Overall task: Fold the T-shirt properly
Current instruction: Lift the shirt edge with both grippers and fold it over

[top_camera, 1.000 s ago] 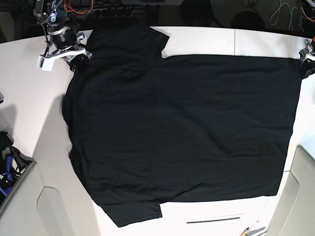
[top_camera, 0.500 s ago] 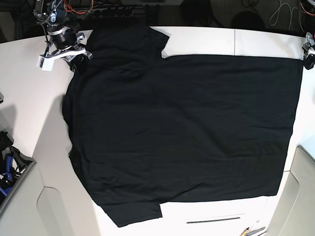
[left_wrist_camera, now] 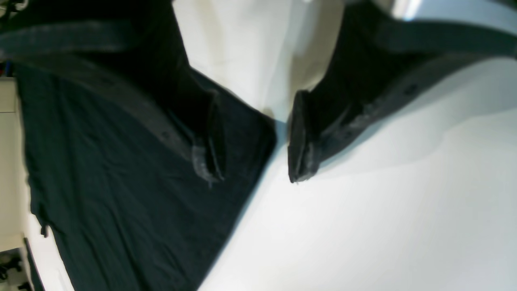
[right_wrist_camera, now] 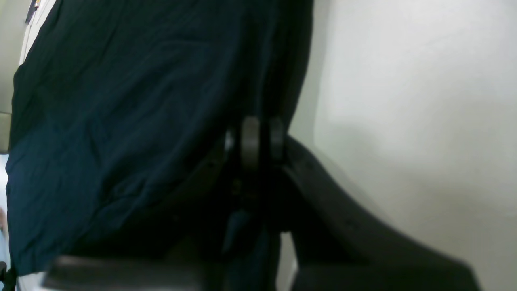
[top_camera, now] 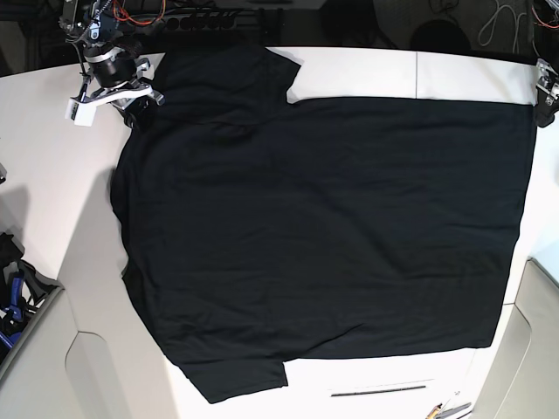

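- Shirt (top_camera: 323,227) lies flat on the table (top_camera: 52,157), plain black side up, between my two grippers.
- My right gripper (right_wrist_camera: 258,137) is clenched on the shirt's edge, near one sleeve.
- My left gripper (left_wrist_camera: 252,137) is released, just above the shirt's corner; one finger (left_wrist_camera: 210,137) over cloth, the other over bare table.

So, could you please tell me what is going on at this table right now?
A two-armed robot is working on a large black cloth T-shirt spread flat, plain side up, on the white table. The right gripper has its jaws shut at the shirt's edge near a sleeve; whether it pinches fabric I cannot tell. The left gripper hangs with jaws open over the opposite corner, holding nothing. No fold has been made yet.
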Robot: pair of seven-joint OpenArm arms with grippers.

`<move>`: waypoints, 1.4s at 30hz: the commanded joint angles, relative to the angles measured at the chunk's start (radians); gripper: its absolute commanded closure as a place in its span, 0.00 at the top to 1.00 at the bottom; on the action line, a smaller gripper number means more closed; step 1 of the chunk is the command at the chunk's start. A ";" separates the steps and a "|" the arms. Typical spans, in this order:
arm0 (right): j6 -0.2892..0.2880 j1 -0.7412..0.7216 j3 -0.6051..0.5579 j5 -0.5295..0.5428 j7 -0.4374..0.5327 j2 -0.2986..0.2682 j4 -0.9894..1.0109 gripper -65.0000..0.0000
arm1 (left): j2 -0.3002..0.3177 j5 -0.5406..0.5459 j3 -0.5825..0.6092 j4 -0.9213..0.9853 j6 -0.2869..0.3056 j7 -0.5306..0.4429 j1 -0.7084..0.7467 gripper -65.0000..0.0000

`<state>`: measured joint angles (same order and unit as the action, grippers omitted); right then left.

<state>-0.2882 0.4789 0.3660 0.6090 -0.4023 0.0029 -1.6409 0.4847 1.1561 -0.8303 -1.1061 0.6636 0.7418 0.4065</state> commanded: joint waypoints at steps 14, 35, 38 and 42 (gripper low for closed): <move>-0.005 0.003 0.000 0.000 0.002 -0.003 -0.011 0.00 | -0.008 0.090 0.000 -0.006 0.035 0.094 0.007 0.43; -0.031 0.014 0.006 0.000 -0.082 -0.022 -0.164 0.00 | 0.051 0.090 -0.007 -0.018 0.035 0.026 0.008 0.00; -0.031 0.042 0.006 0.000 -0.121 -0.022 -0.224 0.00 | 0.051 0.090 -0.029 -0.044 0.035 0.051 0.012 0.00; -0.032 0.111 0.007 0.000 -0.134 -0.022 -0.294 0.00 | 0.051 0.110 -0.089 -0.071 0.035 0.079 0.044 0.00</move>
<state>-0.3099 0.5850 0.3683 0.5945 -0.5510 -0.0139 -1.9160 0.5098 1.2457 -0.9073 -1.1606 0.6903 0.8352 0.4412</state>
